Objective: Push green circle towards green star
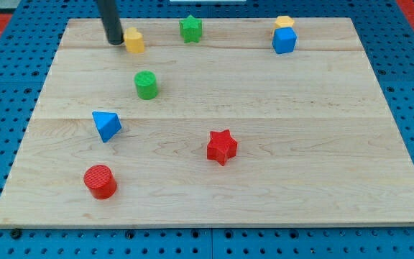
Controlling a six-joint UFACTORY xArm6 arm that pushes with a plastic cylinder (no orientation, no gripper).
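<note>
Red circle (100, 180) sits nearest. Green circle (146, 84) lies down-right of my tip (113, 42), which has no fingers and maybe touches the yellow block (134, 40). Green star (190, 29) waits up-right of the green circle.

The worktop (264, 144) is pale, smooth wood with visible grain and plank seams, matt. The green circle (146, 85), green star (190, 29) and red star (221, 147) look like matt plastic. My tip (114, 42) is dark, slightly glossy.

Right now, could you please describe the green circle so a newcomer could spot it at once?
Start at the wooden board and look at its upper left part. Below the yellow block beside my tip stands the green circle, a round cylinder, unlike the pointed green star.
</note>
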